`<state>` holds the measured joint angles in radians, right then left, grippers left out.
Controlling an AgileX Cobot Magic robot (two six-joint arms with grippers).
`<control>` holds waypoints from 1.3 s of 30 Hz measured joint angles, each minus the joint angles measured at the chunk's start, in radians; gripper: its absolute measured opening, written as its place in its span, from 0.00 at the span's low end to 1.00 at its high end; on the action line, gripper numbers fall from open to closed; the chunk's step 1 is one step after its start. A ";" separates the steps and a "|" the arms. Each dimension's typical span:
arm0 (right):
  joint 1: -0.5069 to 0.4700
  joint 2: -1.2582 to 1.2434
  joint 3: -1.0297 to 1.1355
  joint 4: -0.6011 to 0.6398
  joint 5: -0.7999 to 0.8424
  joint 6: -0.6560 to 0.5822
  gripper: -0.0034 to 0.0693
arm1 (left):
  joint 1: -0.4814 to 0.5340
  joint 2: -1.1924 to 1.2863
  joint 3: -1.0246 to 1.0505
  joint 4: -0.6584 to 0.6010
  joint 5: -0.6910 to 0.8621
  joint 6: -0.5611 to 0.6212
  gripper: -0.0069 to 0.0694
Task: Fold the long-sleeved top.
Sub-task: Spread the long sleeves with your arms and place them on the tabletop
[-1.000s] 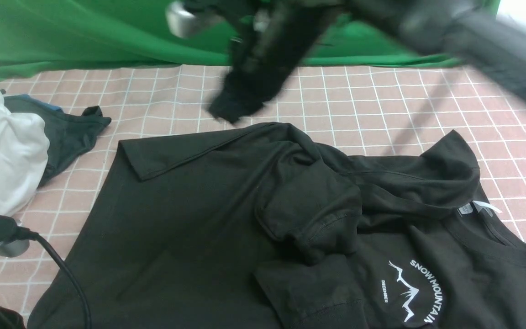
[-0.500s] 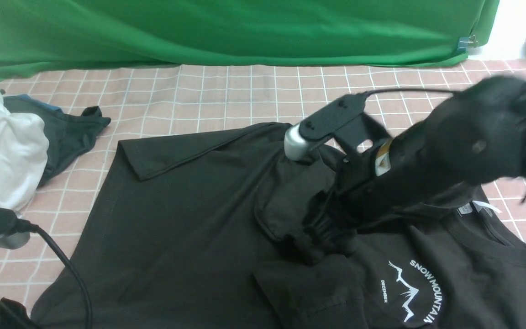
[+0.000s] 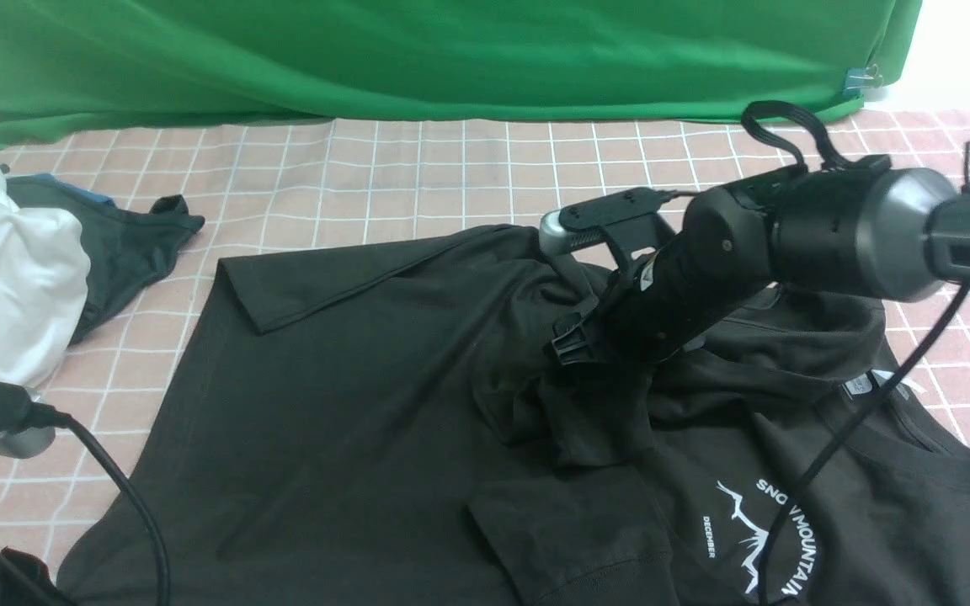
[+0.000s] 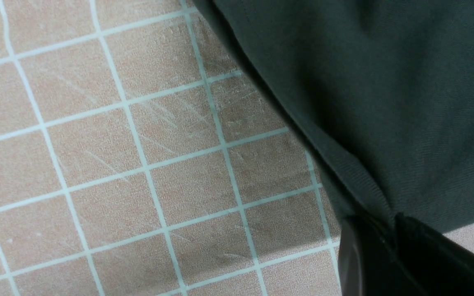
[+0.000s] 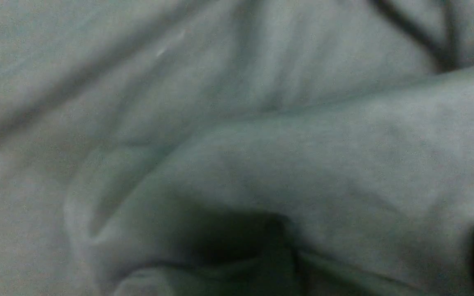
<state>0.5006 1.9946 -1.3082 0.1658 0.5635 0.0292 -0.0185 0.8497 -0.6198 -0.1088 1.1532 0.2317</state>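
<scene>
We see the top [image 3: 342, 404] spread over the lower middle and right of the frame on the checked cloth [image 3: 451, 177], its sleeve [image 3: 569, 412] bunched at centre. The right gripper [image 3: 594, 358] is sunk into that bunch, and its jaws are wide open. The left gripper [image 4: 393, 250] is clamped on the top's hem.

Front overview, wrist views close — top [image 3: 350, 404] shared
</scene>
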 joint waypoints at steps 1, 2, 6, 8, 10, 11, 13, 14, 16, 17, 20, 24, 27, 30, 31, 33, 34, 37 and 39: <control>0.001 0.000 -0.003 0.023 0.010 -0.017 0.66 | 0.000 0.000 0.000 0.000 0.000 0.000 0.16; 0.003 -0.001 -0.004 0.039 0.010 -0.029 0.57 | 0.000 0.000 0.000 0.000 0.000 0.000 0.16; 0.009 -0.001 -0.008 0.069 0.002 -0.096 0.20 | 0.000 0.000 0.000 0.000 -0.002 0.001 0.16; 0.009 -0.001 -0.018 0.070 0.003 -0.117 0.15 | 0.000 0.000 0.000 0.000 -0.002 0.001 0.16; 0.001 -0.001 -0.056 0.073 0.007 -0.137 0.14 | 0.000 0.000 0.000 0.000 -0.004 0.001 0.16; -0.005 -0.001 -0.082 0.073 0.006 -0.140 0.14 | 0.000 0.000 0.000 0.000 -0.004 0.001 0.16; -0.030 -0.001 -0.143 0.077 -0.012 -0.149 0.13 | 0.000 0.000 0.000 0.000 -0.004 0.001 0.16; -0.042 -0.001 -0.169 0.077 -0.026 -0.149 0.13 | 0.000 0.000 0.000 0.000 -0.004 0.001 0.16; -0.077 -0.001 -0.240 0.079 -0.070 -0.149 0.13 | 0.000 0.000 0.000 0.000 -0.004 0.001 0.16; -0.097 -0.001 -0.271 0.079 -0.094 -0.149 0.13 | 0.000 0.000 0.000 0.000 -0.004 0.001 0.16; -0.152 -0.001 -0.347 0.079 -0.159 -0.150 0.13 | 0.000 0.000 0.000 0.000 -0.004 0.001 0.16; -0.221 -0.001 -0.441 0.078 -0.230 -0.153 0.13 | 0.000 0.000 0.000 0.000 -0.004 0.001 0.16; -0.245 -0.001 -0.504 0.077 -0.243 -0.157 0.13 | 0.000 0.000 0.000 0.000 -0.004 0.001 0.16; -0.246 -0.001 -0.526 0.078 -0.249 -0.159 0.13 | 0.000 0.000 0.000 0.000 -0.005 0.001 0.16; -0.246 -0.001 -0.533 0.078 -0.249 -0.159 0.13 | 0.000 0.000 0.000 0.000 -0.006 0.001 0.16; -0.246 -0.001 -0.545 0.078 -0.248 -0.160 0.13 | 0.000 0.000 0.000 0.000 -0.007 0.001 0.16; -0.246 -0.001 -0.559 0.078 -0.248 -0.160 0.13 | 0.000 0.000 0.000 0.000 -0.007 0.001 0.16; -0.246 -0.001 -0.629 0.078 -0.248 -0.152 0.13 | 0.000 0.000 0.000 0.000 -0.007 0.001 0.16; -0.246 -0.001 -0.683 0.078 -0.248 -0.139 0.13 | 0.000 0.000 0.000 0.000 -0.007 0.001 0.16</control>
<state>0.2541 1.9937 -1.9909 0.2443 0.3157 -0.1098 -0.0185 0.8497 -0.6198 -0.1088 1.1462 0.2326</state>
